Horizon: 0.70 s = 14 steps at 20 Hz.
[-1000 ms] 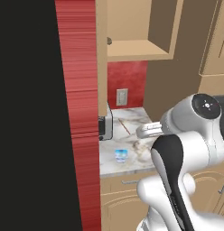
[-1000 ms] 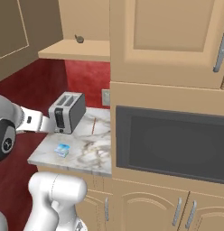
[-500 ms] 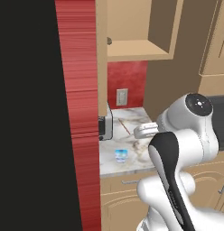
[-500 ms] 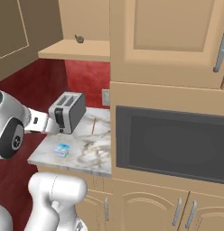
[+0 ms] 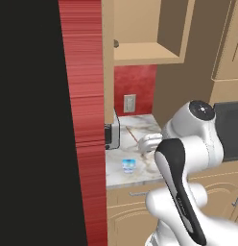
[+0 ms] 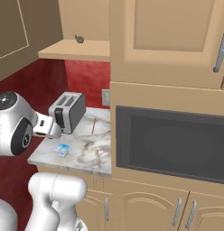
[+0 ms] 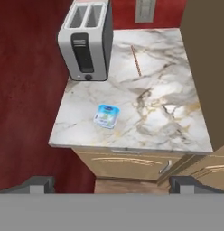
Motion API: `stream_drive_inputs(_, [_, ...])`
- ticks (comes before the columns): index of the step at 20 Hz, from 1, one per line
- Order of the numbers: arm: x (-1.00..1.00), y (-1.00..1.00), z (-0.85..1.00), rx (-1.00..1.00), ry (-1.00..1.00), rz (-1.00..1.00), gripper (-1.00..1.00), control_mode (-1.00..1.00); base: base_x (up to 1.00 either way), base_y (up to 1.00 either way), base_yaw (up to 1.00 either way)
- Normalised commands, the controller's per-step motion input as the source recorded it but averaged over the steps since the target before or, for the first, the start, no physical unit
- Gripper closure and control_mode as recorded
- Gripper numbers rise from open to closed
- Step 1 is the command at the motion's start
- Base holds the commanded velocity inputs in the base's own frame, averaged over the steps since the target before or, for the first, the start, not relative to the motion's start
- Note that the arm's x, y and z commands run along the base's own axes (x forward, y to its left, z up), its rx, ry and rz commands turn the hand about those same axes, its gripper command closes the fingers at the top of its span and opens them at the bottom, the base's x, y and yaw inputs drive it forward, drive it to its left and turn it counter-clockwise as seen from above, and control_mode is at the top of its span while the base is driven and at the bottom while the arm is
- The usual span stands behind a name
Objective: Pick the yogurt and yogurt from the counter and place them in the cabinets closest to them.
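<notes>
Yogurt sits on the bench near its front edge, beside the toaster. Our arm has swung toward it; hand wide open, empty. Approach stage, we reckon.

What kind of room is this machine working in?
It looks like a home kitchen, computer-rendered. A toaster stands on a marble counter over wooden drawers, a built-in oven sits beside it, and an open wall cabinet hangs above.
</notes>
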Motion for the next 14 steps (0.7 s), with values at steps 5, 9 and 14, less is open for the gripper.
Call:
stream_drive_inputs(5, [0.06,0.13,-0.50,0.02,0.00,0.02,-1.00,-1.00,0.00,0.00,0.00])
stream_drive_inputs(9, [0.13,0.02,-0.38,0.01,-0.03,0.01,-1.00,-1.00,0.00,0.00,0.00])
stream_drive_inputs(14, [0.23,0.00,-0.34,0.00,-0.09,0.00,-1.00,-1.00,0.00,0.00,0.00])
